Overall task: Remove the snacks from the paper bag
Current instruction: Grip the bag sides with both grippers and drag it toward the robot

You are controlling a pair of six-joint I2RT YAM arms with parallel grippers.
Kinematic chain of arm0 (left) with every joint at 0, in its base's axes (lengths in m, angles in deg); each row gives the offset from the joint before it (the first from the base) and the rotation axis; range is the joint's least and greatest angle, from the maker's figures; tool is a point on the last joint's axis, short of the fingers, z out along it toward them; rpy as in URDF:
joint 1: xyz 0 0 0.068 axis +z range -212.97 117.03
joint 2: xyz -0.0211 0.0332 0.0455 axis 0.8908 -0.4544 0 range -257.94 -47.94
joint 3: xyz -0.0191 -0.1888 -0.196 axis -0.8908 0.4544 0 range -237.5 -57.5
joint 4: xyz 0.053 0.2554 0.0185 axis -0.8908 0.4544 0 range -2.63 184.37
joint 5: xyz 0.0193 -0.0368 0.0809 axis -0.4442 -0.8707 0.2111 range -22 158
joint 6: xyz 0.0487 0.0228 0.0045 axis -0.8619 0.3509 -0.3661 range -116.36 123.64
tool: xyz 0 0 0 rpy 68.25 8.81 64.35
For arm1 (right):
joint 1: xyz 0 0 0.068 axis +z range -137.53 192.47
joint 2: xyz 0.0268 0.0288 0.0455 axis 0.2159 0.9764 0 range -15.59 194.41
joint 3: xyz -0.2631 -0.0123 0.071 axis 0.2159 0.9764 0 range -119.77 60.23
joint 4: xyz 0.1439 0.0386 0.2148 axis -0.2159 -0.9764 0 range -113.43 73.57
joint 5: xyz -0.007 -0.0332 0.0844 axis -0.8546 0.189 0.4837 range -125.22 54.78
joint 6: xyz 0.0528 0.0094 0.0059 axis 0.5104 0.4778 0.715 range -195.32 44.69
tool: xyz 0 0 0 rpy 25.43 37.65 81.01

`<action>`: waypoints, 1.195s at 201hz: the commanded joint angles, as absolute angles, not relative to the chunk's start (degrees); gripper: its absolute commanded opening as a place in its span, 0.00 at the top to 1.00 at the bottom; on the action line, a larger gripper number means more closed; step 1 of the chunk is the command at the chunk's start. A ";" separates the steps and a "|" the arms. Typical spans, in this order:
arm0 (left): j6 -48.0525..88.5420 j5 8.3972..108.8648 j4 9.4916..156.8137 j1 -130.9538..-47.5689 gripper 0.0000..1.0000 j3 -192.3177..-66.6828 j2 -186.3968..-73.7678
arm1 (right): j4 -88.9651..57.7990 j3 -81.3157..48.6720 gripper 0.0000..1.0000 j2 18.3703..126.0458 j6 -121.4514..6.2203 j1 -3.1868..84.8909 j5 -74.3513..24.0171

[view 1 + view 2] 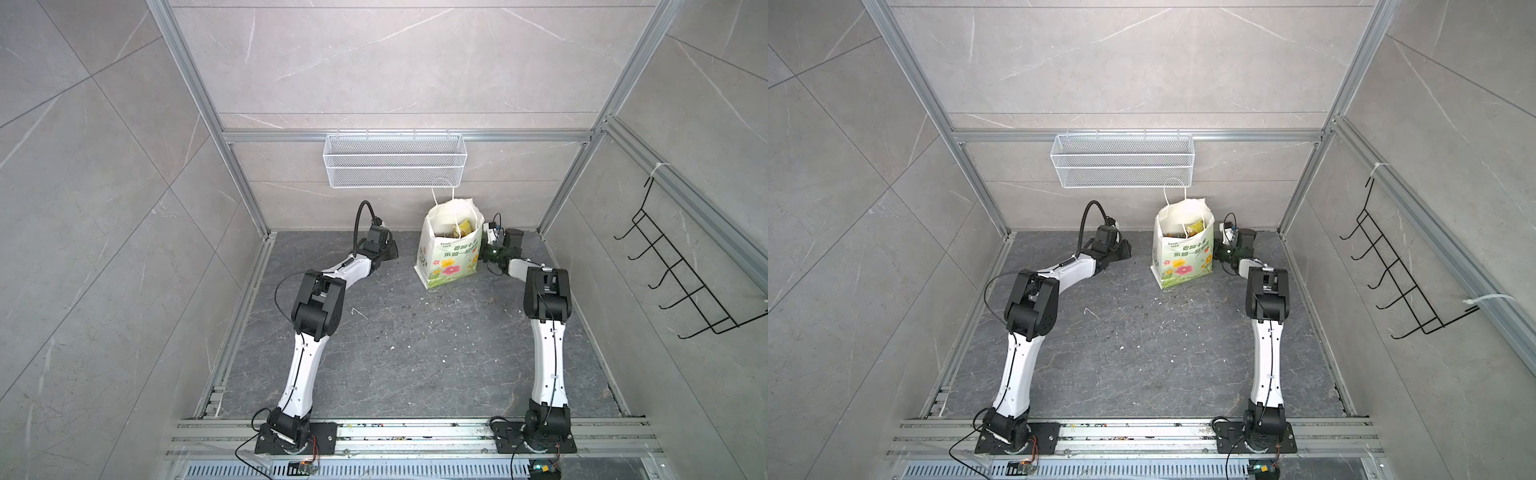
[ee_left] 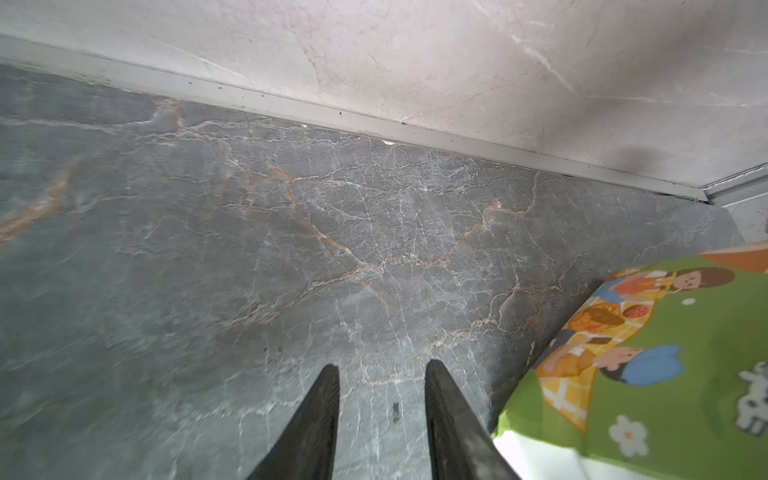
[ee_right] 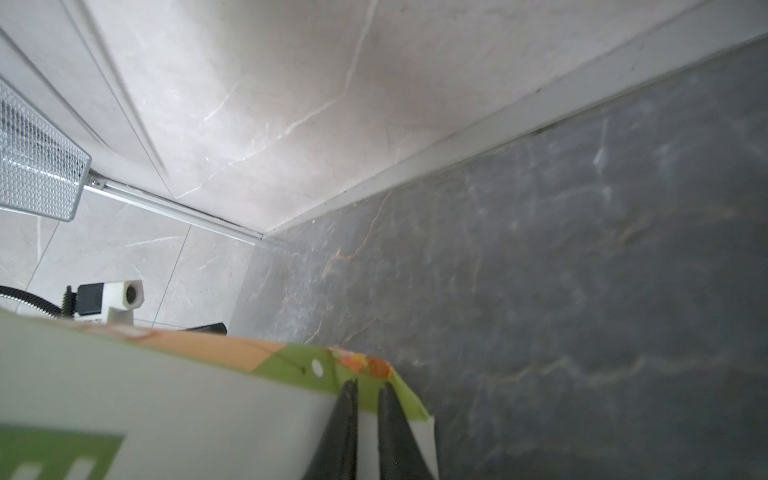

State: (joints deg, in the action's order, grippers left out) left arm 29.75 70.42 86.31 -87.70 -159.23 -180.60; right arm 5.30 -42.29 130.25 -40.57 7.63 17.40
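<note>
The paper bag stands upright near the back wall, its mouth open. Snacks show as yellow-green packets inside the mouth; the rest is hidden by the bag's walls. My right gripper is low at the bag's right side. Its jaws are almost together on the bag's rear corner edge, with paper in the slim gap. My left gripper hovers low over the floor left of the bag, open, with nothing between its fingers.
A white wire-mesh basket hangs on the back wall above and left of the bag. A black wire hook rack is fixed to the right wall. Small white crumbs lie scattered on the dark marble floor.
</note>
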 commanded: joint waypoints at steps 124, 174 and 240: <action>29.38 72.07 75.56 -80.83 0.57 -123.83 -152.11 | 13.11 -16.77 0.85 108.64 -36.16 19.07 11.72; 21.23 64.56 75.65 -77.28 0.36 -114.51 -139.85 | 10.29 -6.01 0.85 100.27 -41.39 24.63 9.36; 20.17 58.68 76.12 -77.25 0.34 -112.96 -137.11 | 17.95 4.53 0.84 94.21 -35.86 32.25 1.70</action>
